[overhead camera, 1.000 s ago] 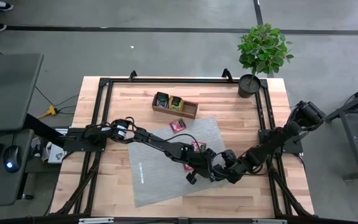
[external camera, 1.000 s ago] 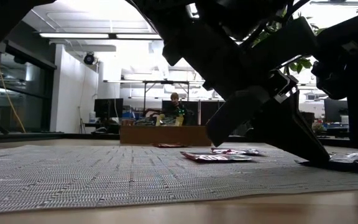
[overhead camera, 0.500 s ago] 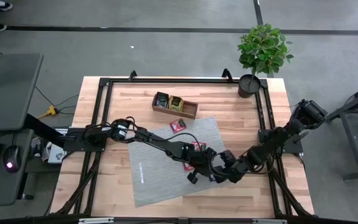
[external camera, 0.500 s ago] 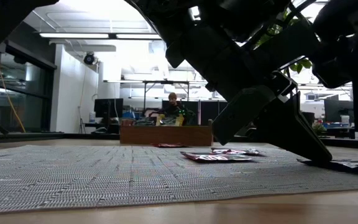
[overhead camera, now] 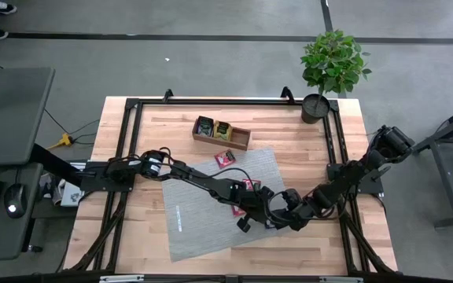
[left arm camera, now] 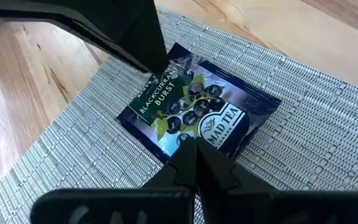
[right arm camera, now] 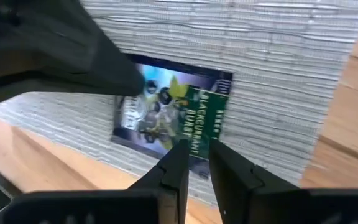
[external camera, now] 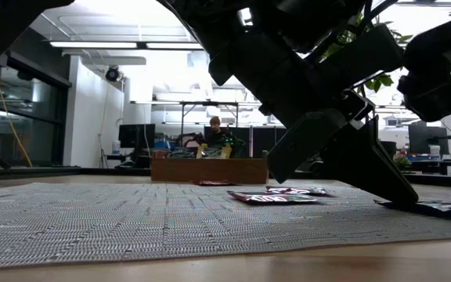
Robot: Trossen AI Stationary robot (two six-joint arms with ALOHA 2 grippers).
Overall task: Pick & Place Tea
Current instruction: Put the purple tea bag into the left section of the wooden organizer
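Right fingers (right arm camera: 194,163) narrowed | sachet (left arm camera: 194,107): 1 beneath

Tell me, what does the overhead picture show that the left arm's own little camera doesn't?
Only the high view shows the whole table, the wooden tray holding sachets, the potted plant and both arms. Only the left wrist view shows the dark sachet close enough to read "Blackcurrant Burst", with the left gripper shut and pressing on it. Both show the grey mat and the right gripper meeting the left over that spot.
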